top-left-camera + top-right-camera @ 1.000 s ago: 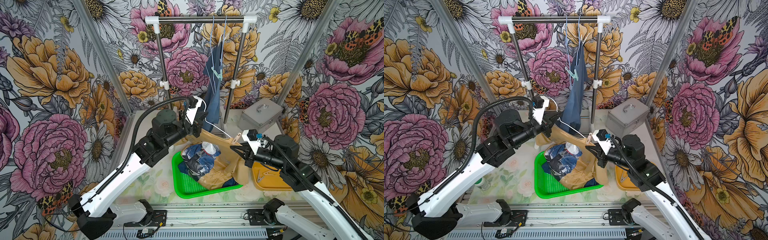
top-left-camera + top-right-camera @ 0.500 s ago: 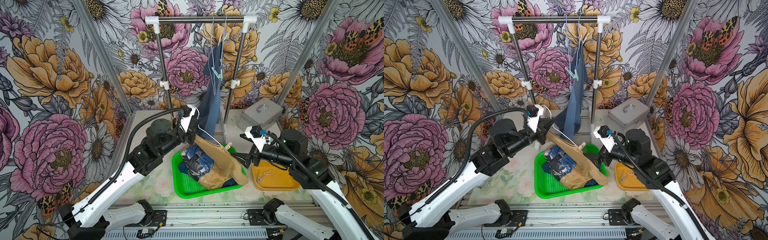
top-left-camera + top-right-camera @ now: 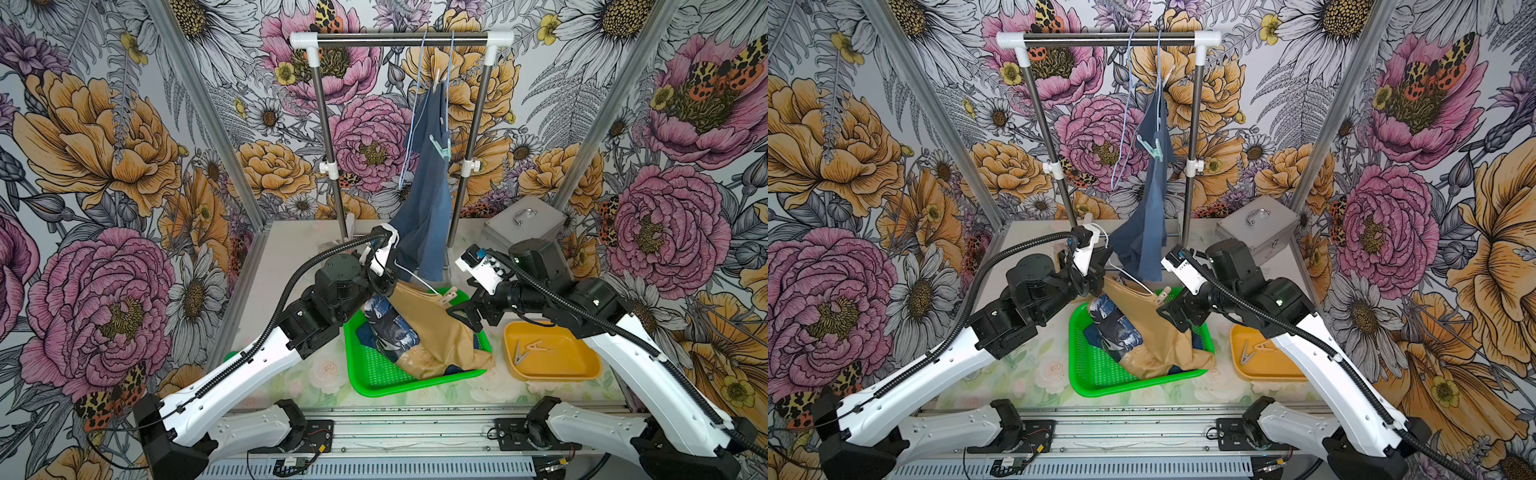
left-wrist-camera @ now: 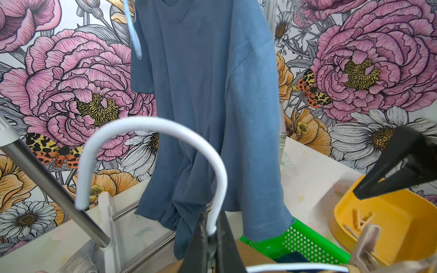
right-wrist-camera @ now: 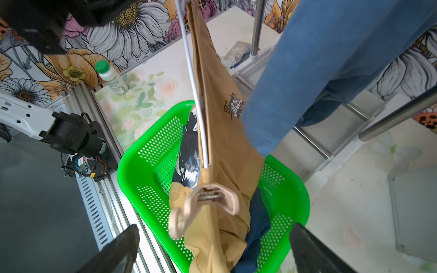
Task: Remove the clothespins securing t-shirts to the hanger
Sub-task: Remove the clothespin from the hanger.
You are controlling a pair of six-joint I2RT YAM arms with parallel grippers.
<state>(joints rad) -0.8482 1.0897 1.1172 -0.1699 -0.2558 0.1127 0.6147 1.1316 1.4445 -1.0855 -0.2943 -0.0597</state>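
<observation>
right gripper [image 5: 214, 228] has its jaws spread wide, with the black fingers [image 5: 118, 248] standing one to each side of the beige clothespin [image 5: 208, 196]. the clip sits just ahead of the fingertips, between them, and touches neither. it is clamped over the shoulder edge of the tan shirt [image 5: 220, 123], right where the wire of the white hanger [image 5: 194, 94] ends. its two splayed prongs point back toward the gripper, and a metal spring shows at its middle. the tan shirt carries a small cartoon print on the chest and trails down from the hanger into the green basket [image 3: 374, 374]. there its lower part lies crumpled over a navy shirt [image 3: 390, 328] with a pale print. left gripper [image 4: 211, 236] has its jaws pressed together on the stem of the white hanger's hook, holding the hanger tilted above the basket. behind them the slate blue shirt [image 3: 428, 216] hangs from the rail [image 3: 401, 37] on a thin blue hanger, with a mint green clothespin [image 3: 440, 146] pinned at its shoulder. two loose clothespins [image 3: 528, 351] lie in the yellow tray [image 3: 552, 370] just beside the basket, below the right arm.
</observation>
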